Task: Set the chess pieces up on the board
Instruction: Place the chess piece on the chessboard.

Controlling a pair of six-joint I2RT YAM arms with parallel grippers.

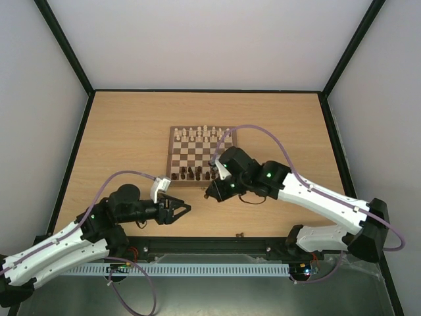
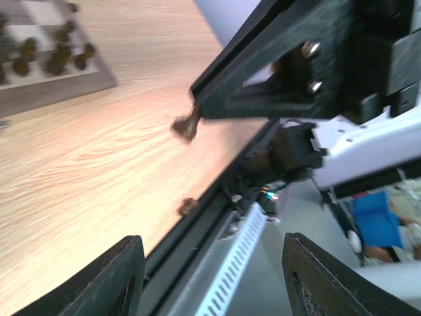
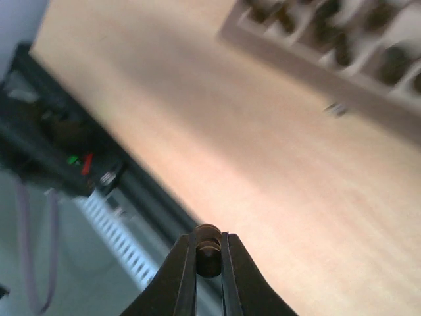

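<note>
right gripper (image 1: pixel 210 191): clamped on one dark chess piece (image 3: pixel 209 250) | piece: juts past the fingertips, long axis along the fingers, tilted, wider end outward; off the board (image 1: pixel 197 157), just beside its near edge | left gripper (image 2: pixel 210 283): jaws apart, nothing between | other dark pieces (image 1: pixel 192 174): upright on board's near rows | stray piece (image 1: pixel 241 233): at the near edge of the table (image 1: pixel 131 131)

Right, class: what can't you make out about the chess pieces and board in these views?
Top view: chess pieces too small to tell type.
Right wrist: held piece mostly hidden inside the shut right gripper; board blurred, cut by the top edge.
Left wrist: board cut by the frame corner.
</note>
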